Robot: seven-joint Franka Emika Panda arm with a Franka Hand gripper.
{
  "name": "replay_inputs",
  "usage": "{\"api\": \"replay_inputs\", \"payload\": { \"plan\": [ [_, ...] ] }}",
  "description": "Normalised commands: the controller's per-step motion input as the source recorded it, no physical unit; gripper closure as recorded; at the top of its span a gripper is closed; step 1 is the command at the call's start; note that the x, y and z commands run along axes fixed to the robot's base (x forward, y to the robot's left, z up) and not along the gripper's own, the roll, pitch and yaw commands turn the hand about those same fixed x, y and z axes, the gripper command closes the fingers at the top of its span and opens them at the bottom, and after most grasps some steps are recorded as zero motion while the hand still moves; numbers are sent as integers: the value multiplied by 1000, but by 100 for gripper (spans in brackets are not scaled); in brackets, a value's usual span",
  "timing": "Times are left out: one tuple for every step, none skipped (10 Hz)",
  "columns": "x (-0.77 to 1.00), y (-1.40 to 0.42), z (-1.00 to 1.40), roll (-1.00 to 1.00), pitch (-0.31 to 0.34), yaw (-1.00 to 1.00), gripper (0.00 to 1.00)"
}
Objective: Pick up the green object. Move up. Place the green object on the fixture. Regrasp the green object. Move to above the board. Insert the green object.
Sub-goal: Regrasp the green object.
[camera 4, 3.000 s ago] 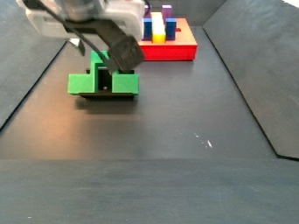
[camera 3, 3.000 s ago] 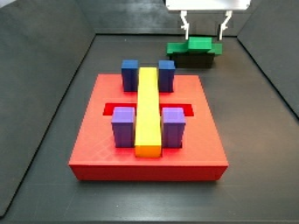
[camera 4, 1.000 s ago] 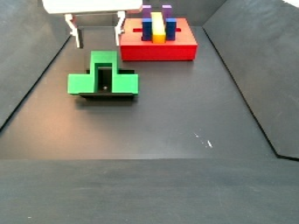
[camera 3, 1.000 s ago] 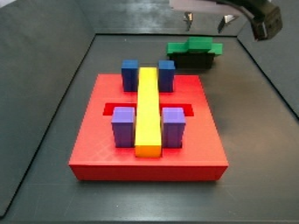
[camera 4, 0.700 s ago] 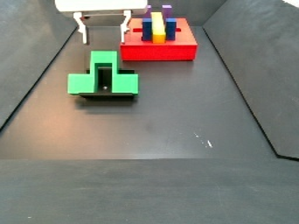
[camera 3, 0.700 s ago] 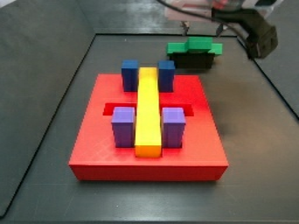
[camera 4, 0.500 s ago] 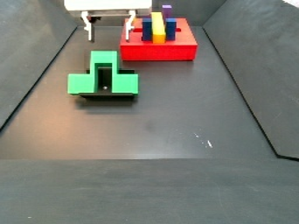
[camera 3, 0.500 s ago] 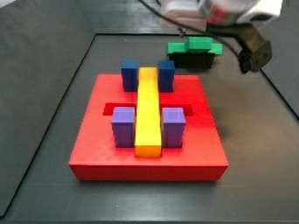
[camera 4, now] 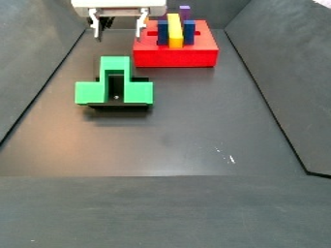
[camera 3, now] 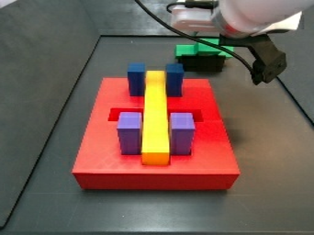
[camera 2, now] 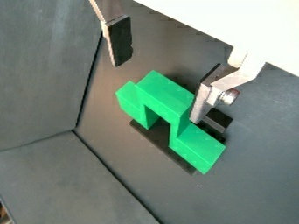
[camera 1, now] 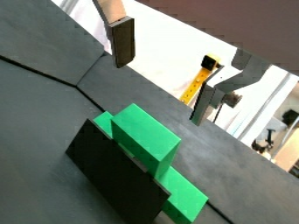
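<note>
dark floor (camera 4: 195, 145) with the green piece (camera 4: 114, 85) resting on the fixture (camera 2: 215, 124) near its far edge. gripper (camera 2: 163, 59) hovers above, fingers spread and empty. placing appears done; regrasp, carry to the red board (camera 3: 153, 156) and insertion remain.

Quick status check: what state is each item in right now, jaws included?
Gripper: jaws open, empty, raised above the green object.
Green object: resting on the fixture, not held.
Fixture: on the floor, carrying the green object.
Board: red, with yellow bar, blue and purple blocks seated.
</note>
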Motion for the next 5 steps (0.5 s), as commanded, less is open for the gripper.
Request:
{"api": "replay_inputs", "payload": {
  "plan": [
    [329,14,-191,0,-17,340,0],
    [337,126,-114,-254,-20,309,0],
    [257,137,-186,-434,-6,209,0],
    [169,137,-189,-414,0,189,0],
    [80,160,-223,-406,0,163,0]
  ]
}}
